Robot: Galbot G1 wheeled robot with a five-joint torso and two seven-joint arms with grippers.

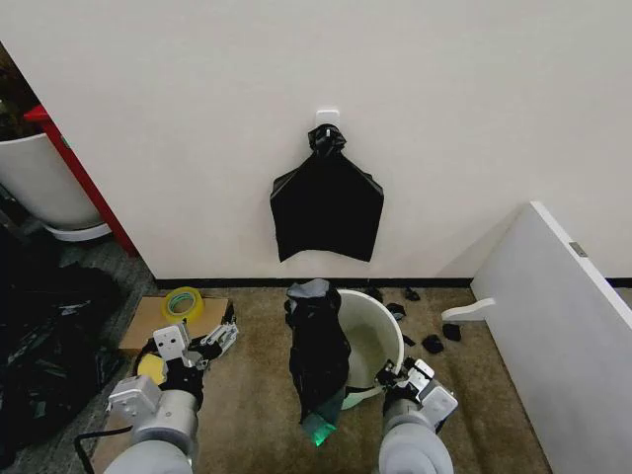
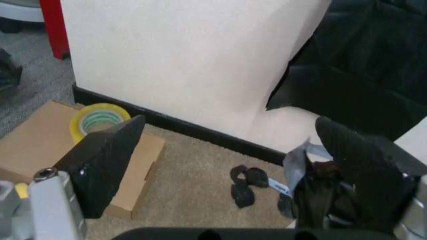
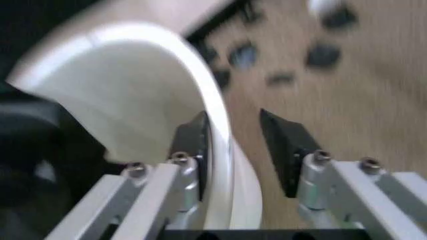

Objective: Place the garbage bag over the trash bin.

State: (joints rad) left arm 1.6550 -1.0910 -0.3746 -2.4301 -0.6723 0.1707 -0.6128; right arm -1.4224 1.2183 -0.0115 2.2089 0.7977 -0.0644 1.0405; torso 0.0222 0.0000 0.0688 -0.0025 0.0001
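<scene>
The right gripper straddles the trash bin rim, jaws parted with a gap on the outer side. The garbage bag drapes over the left rim, hiding it. The left gripper hangs spread, empty, well aside.

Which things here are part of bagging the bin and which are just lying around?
Job: wrinkly black plastic garbage bag draped over the rim; round white plastic trash bin; right gripper straddling the rim.

Lying about: yellow tape roll, brown cardboard box, small black scraps, black bundle on the wall.
</scene>
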